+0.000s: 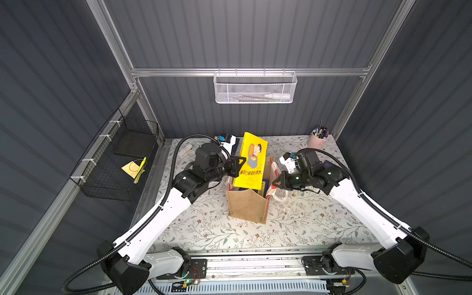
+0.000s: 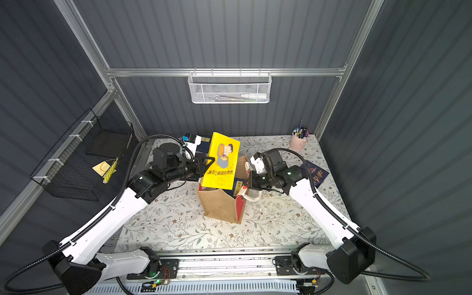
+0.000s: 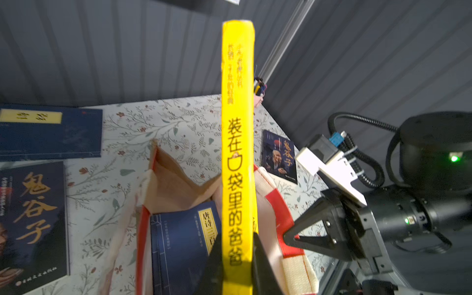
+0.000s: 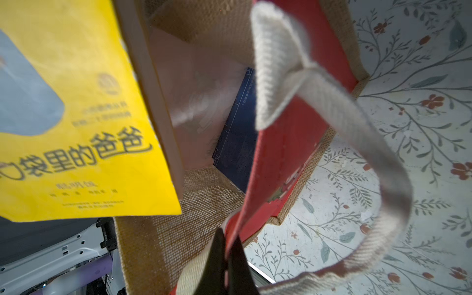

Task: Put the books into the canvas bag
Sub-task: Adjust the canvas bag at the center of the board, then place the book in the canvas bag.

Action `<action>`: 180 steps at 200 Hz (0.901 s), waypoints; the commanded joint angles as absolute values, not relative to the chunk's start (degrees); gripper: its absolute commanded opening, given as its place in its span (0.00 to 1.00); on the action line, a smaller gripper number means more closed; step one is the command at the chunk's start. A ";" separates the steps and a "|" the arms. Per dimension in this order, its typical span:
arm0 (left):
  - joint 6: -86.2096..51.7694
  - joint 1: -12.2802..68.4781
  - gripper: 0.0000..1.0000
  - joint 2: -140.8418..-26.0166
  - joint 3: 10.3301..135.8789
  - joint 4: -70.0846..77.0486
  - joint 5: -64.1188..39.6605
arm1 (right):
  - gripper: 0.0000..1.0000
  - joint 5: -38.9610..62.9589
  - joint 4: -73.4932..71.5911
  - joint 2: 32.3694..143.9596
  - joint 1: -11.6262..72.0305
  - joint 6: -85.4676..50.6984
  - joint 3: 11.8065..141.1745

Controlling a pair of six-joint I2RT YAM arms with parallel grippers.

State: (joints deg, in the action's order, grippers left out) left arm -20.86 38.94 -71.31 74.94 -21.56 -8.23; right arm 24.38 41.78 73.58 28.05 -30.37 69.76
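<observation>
left gripper [image 3: 236, 246] clamps thin yellow paperback [image 3: 237, 127] edgewise.

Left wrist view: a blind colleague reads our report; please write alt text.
The left hand grips a bright yellow book upright at the mouth of the canvas bag, which holds a navy book. The right hand pinches the bag's red side.

Both arms reach in from the near corners toward the middle. The left end effector [image 1: 240, 165] points right, its jaws clamped on the yellow book [image 1: 251, 161]. The right end effector [image 1: 275, 183] points left, pinched shut on the rim of the canvas bag [image 1: 247, 207].
</observation>
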 commanded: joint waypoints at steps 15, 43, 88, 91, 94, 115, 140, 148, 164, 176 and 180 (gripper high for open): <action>-15.75 40.43 0.00 -72.32 80.15 -26.16 -10.56 | 0.00 26.36 39.82 72.00 27.30 -29.79 69.59; -12.81 40.43 0.00 -72.60 80.45 -31.40 -10.10 | 0.00 26.37 40.07 71.51 26.83 -29.86 69.27; -10.94 40.45 0.00 -74.72 86.18 -41.42 -2.76 | 0.00 26.71 39.51 71.18 26.61 -30.32 68.64; -11.02 40.47 0.00 -74.98 86.41 -41.95 -2.28 | 0.00 26.79 39.34 71.16 26.58 -30.44 68.61; -11.07 40.41 0.00 -75.19 86.62 -42.31 -1.87 | 0.00 26.88 39.19 71.07 26.59 -30.55 68.64; -11.43 40.69 0.00 -76.91 87.90 -43.91 -1.40 | 0.00 27.72 38.58 70.86 26.55 -30.94 68.64; -10.42 41.61 0.00 -78.52 89.28 -44.56 -1.91 | 0.00 28.55 38.42 70.78 26.63 -31.04 68.71; -10.06 41.79 0.00 -78.90 89.54 -44.63 -2.11 | 0.00 28.78 38.35 70.81 26.63 -31.12 68.73; -9.08 42.23 0.00 -79.51 89.78 -44.39 -3.34 | 0.00 29.18 38.41 70.88 26.61 -31.42 68.60; -8.17 42.54 0.00 -79.63 89.78 -43.98 -4.65 | 0.00 29.48 38.19 70.83 26.59 -31.53 68.56; -7.74 42.56 0.00 -79.46 89.70 -43.76 -5.41 | 0.00 29.51 38.16 70.82 26.63 -31.61 68.47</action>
